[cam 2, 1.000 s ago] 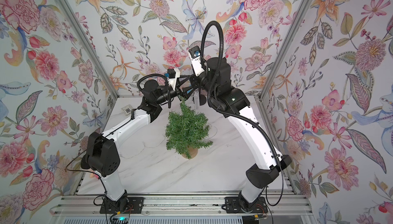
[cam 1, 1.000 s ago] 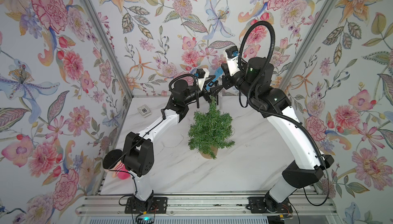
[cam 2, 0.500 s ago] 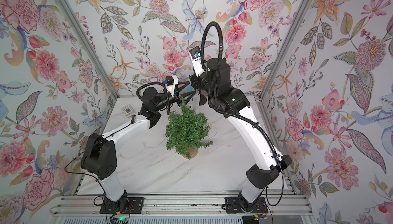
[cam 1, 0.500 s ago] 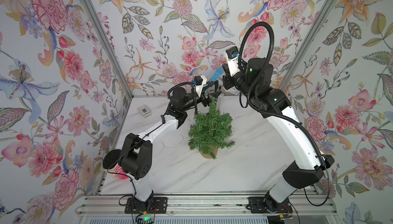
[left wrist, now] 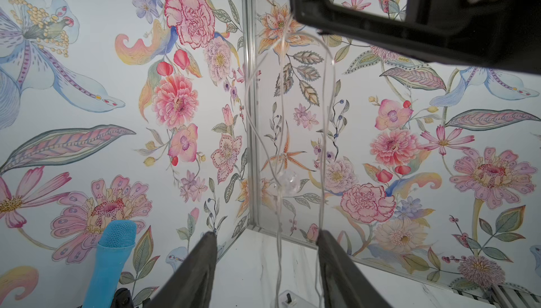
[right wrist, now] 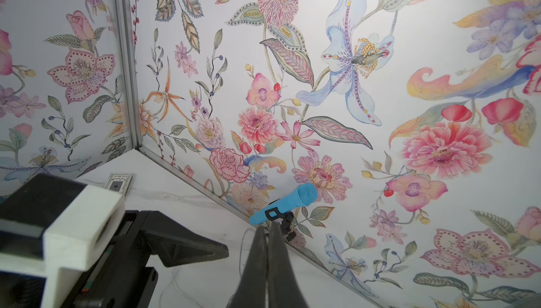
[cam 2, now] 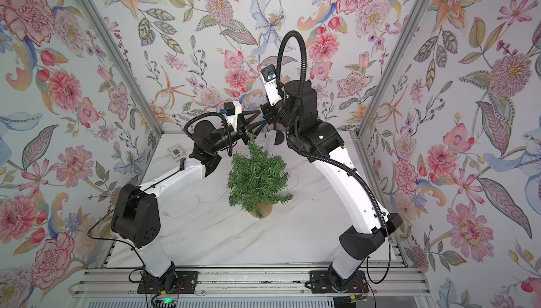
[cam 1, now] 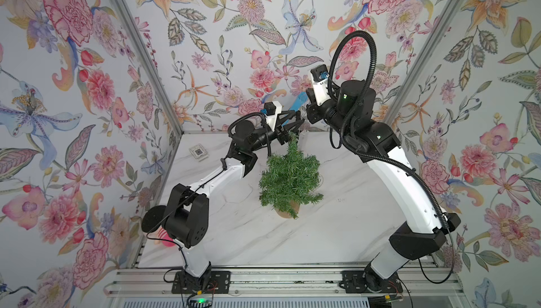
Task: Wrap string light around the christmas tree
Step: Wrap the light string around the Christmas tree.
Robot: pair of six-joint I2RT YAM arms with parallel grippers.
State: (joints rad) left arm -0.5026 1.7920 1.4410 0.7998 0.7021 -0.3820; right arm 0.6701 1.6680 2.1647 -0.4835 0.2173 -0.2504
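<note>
So the string light point(left wrist: 287, 181) dangles in thin loops from the right tool point(right wrist: 268, 227), which is pinched tight on it, up by the tip of the christmas tree point(cam 1: 288, 179) standing upright mid-counter point(cam 1: 263, 248). Meanwhile the left tool point(left wrist: 265, 233) sits half spread, with strands hanging loose between its fingers.

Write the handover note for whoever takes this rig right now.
Left tool: open; strands hang between its fingers, ungripped.
Right tool: shut on the string light, holding it up near the treetop.
Christmas tree: upright on the table; the light's clear box lies there too.
Done: light lifted. Left: all wraps; no wire visible on the tree.
</note>
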